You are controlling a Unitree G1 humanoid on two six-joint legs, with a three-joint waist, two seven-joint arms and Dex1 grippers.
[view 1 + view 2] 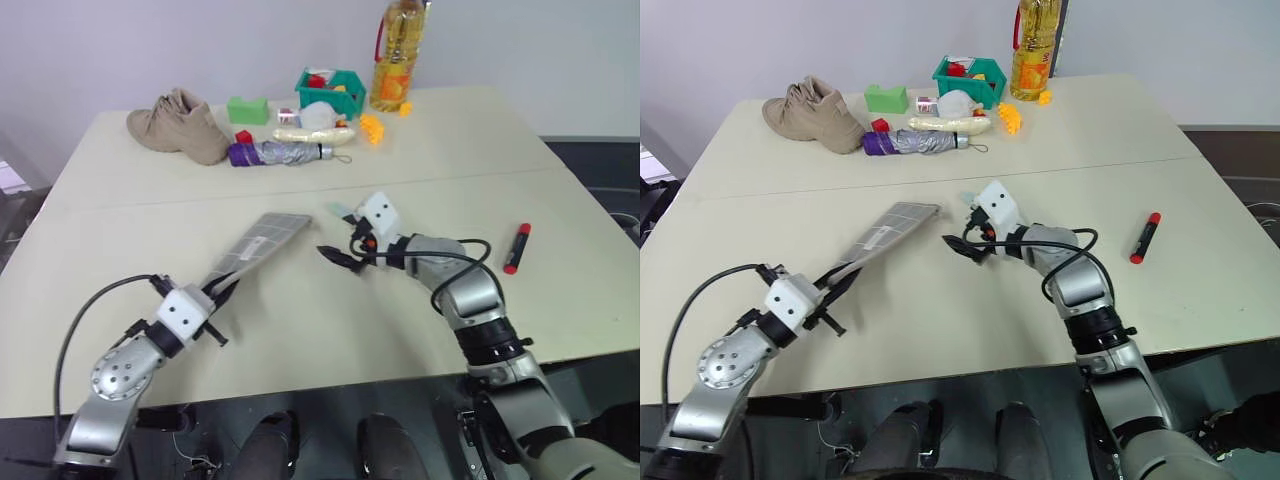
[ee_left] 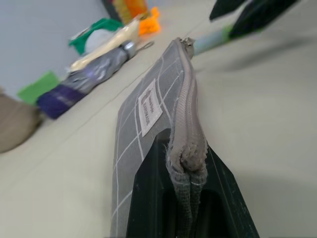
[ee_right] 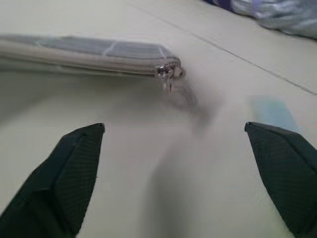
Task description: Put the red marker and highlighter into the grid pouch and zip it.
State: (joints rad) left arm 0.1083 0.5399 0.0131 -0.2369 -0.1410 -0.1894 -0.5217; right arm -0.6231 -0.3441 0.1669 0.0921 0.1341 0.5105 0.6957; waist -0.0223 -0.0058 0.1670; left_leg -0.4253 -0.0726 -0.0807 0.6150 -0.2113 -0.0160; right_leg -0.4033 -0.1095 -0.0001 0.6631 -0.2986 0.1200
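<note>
The grid pouch, grey with white lines and a small white label, slants up off the table. My left gripper is shut on its near end, the zipper edge pinched between the fingers. My right gripper hangs open just right of the pouch's far end, with nothing between its fingers. The zipper pull dangles from that far corner, ahead of the right gripper. The highlighter, pale teal with a green cap, lies on the table just behind my right gripper. The red marker lies on the table further right.
At the back of the table stand a tan shoe, a folded purple-grey umbrella, a green block, a green basket with small items, an oil bottle and orange blocks.
</note>
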